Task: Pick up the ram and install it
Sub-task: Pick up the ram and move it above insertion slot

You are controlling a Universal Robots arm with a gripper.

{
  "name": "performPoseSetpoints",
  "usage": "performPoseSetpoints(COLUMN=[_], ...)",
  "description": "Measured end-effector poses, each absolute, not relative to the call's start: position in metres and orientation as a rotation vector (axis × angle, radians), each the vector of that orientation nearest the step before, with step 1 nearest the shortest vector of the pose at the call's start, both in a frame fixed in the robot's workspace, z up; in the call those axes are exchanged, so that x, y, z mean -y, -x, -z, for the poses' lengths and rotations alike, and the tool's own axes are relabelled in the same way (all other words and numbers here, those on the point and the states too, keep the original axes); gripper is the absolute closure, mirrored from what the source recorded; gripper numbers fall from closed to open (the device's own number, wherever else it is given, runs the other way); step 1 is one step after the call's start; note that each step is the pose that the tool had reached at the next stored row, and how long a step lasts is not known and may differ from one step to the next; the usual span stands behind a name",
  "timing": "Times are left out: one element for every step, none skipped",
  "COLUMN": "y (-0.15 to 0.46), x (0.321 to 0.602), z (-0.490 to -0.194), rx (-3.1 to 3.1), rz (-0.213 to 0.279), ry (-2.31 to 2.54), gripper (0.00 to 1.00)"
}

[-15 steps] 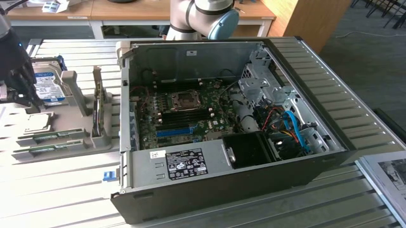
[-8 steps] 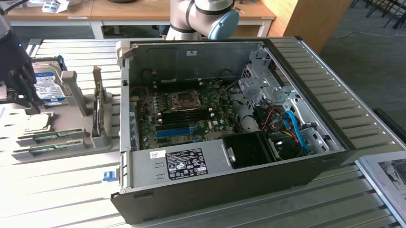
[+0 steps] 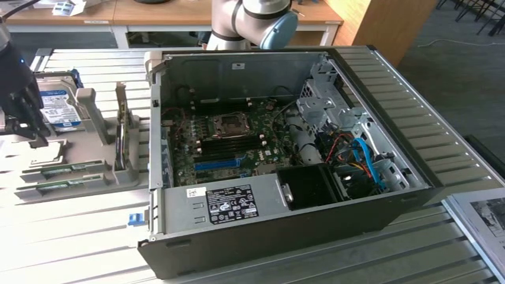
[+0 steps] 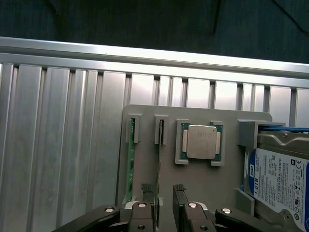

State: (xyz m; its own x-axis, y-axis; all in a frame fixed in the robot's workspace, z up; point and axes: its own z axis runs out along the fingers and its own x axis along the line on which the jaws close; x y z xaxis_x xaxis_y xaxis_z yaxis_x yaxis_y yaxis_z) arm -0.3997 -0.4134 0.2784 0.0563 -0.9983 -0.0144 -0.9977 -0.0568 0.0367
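The gripper (image 4: 163,194) hangs over the grey parts holder (image 4: 227,193), its two fingers spread apart. One pad (image 4: 147,189) and its partner stand on either side of the ram (image 4: 159,154) without visibly pressing it, so nothing is held yet. The ram stands on its long edge in a narrow slot of the holder, next to the processor chip (image 4: 202,142). A second green stick (image 4: 129,164) stands in the neighbouring slot on the far side from the chip. Standing the sticks on edge probably leaves both flat faces free for the fingers to come down around, and the open stance fits a straddle of that thin board. The hard drive (image 4: 282,176) is propped at the holder's other end, beyond the chip.

In the exterior view the holder sits at about nine o'clock from the computer case (image 3: 316,231), just beside it on the slatted metal table (image 3: 79,236). The case lies on its side with the panel off, so the motherboard (image 3: 229,145) faces upward, presumably so that the arm can reach it from above. The arm's base (image 3: 252,21) stands at twelve o'clock from the case
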Motion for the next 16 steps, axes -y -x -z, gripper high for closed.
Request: performPoseSetpoints(y=[0.400,0.400,0.400,0.400,0.400,0.400,0.400,0.400,0.400,0.400,0.400,0.400,0.400,0.400,0.400,0.400], x=[0.415,0.417,0.419,0.421,0.423,0.433,0.435,0.437,0.438,0.440,0.441,0.441,0.441,0.441,0.441,0.441], z=[-0.278,-0.278,-0.278,-0.278,-0.278,-0.278,-0.278,-0.278,-0.278,-0.278,-0.278,-0.278,-0.278,-0.278,-0.278,-0.278], rx=[2.146,2.146,2.146,2.146,2.146,2.146,2.146,2.146,2.146,2.146,2.146,2.146,2.146,2.146,2.146,2.146], rz=[0.056,0.056,0.056,0.056,0.056,0.056,0.056,0.056,0.056,0.056,0.056,0.056,0.056,0.056,0.056,0.056], ry=[-2.271,-2.271,-2.271,-2.271,-2.271,-2.271,-2.271,-2.271,-2.271,-2.271,-2.271,-2.271,-2.271,-2.271,-2.271,-2.271], gripper=[0.71,0.71,0.71,0.71,0.71,0.71,0.71,0.71,0.71,0.71,0.71,0.71,0.71,0.71,0.71,0.71])
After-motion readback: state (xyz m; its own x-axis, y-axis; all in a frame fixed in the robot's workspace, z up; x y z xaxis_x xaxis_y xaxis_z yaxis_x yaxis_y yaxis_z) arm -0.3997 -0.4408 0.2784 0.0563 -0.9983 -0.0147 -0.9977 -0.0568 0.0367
